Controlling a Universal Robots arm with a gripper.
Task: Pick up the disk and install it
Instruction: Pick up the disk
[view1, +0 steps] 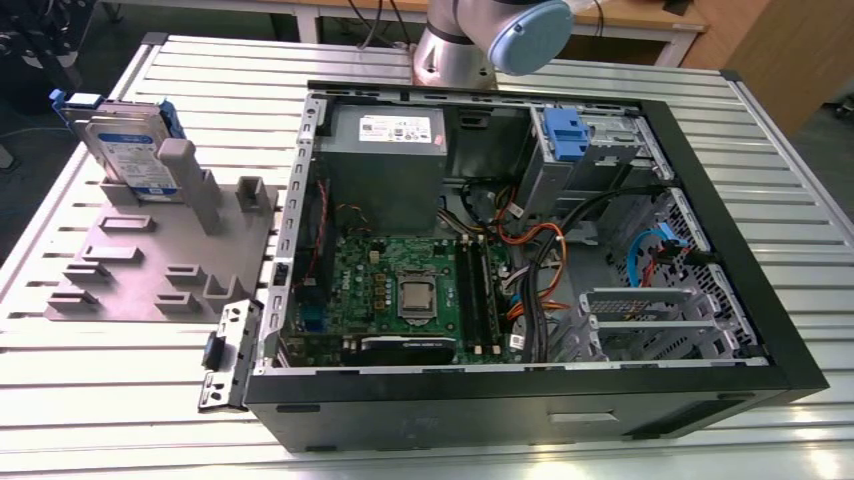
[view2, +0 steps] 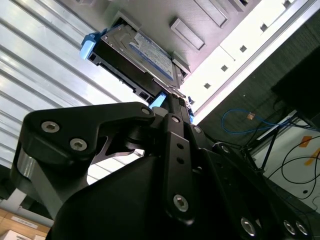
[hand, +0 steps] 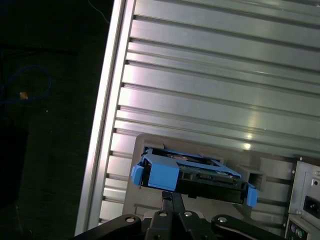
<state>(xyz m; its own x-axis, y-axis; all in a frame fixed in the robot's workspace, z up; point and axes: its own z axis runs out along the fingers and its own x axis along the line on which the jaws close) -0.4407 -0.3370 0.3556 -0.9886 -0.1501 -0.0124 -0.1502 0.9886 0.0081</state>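
From the exterior view we get the disk (view1: 130, 150) standing on edge in a grey holder (view1: 134, 265), on the exterior view's left of the open computer case (view1: 507, 395) (a holder post (view1: 178, 170) partly covers it). In both wrist views the gripper (hand: 169, 196) has fingers together, empty, short of the disk.

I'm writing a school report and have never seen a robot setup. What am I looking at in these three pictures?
This is one robot arm at the back of a slotted metal table. The exterior view looks down on an open computer case and a grey holder plate, where the disk stands on edge. The two wrist views come from cameras riding on the arm. In the first wrist view the black gripper is close to the disk. It is not holding it.
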